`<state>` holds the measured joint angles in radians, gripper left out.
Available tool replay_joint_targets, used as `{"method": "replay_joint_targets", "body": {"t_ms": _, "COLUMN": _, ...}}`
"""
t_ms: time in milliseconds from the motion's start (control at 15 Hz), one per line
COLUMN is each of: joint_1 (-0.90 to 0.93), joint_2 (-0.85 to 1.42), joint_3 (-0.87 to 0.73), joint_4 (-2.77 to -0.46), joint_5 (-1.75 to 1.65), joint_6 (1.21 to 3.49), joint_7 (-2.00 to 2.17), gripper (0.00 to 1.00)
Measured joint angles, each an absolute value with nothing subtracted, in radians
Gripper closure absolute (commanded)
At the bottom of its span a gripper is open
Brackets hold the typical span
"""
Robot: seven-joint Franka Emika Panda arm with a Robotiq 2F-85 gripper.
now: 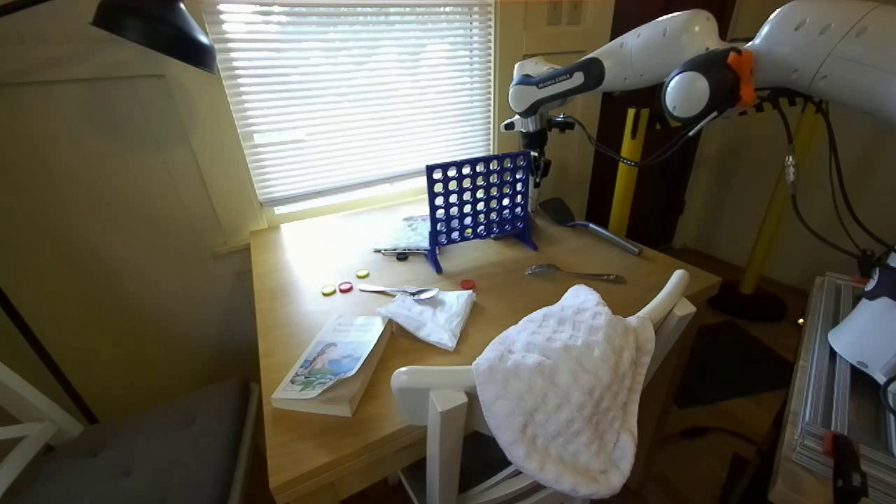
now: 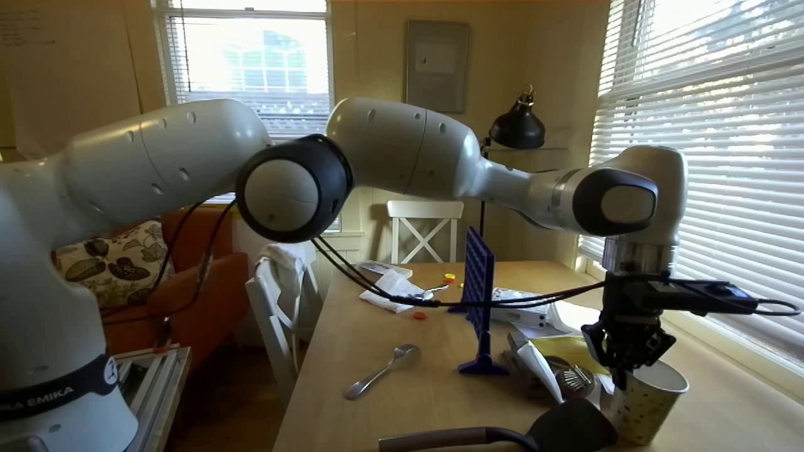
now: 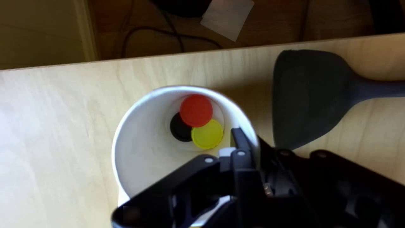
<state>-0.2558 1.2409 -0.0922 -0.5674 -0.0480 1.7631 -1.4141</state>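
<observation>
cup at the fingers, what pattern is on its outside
Small darker spots scattered over a pale, yellowish ground; the cup shows this best in an exterior view.

"FRANKA EMIKA" on arm panel (image 1: 568, 82); "KA EMIKA" on base band (image 2: 56, 395); title on book (image 1: 332, 364) blurred.

I count one cup (image 2: 647, 405), and inside it one red disc (image 3: 196, 110), one black disc (image 3: 179, 129) and one yellow disc (image 3: 207, 134). On the table (image 1: 301, 322) I see two red discs (image 1: 345, 287), two yellow discs (image 1: 362, 273), two pieces of cutlery (image 1: 588, 275), one spatula (image 3: 311, 101) and one blue grid frame (image 2: 480, 285).
</observation>
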Motion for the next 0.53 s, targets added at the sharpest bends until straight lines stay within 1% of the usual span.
{"method": "replay_joint_targets", "body": {"t_ms": 333, "joint_1": -0.232, "joint_2": 1.215, "joint_3": -0.123, "joint_4": -0.527, "joint_5": -0.068, "joint_6": 1.763, "joint_7": -1.429, "gripper": 0.99}}
{"method": "replay_joint_targets", "body": {"t_ms": 533, "joint_1": -0.189, "joint_2": 1.156, "joint_3": -0.135, "joint_4": -0.519, "joint_5": -0.086, "joint_6": 1.67, "joint_7": -1.484, "gripper": 0.99}}
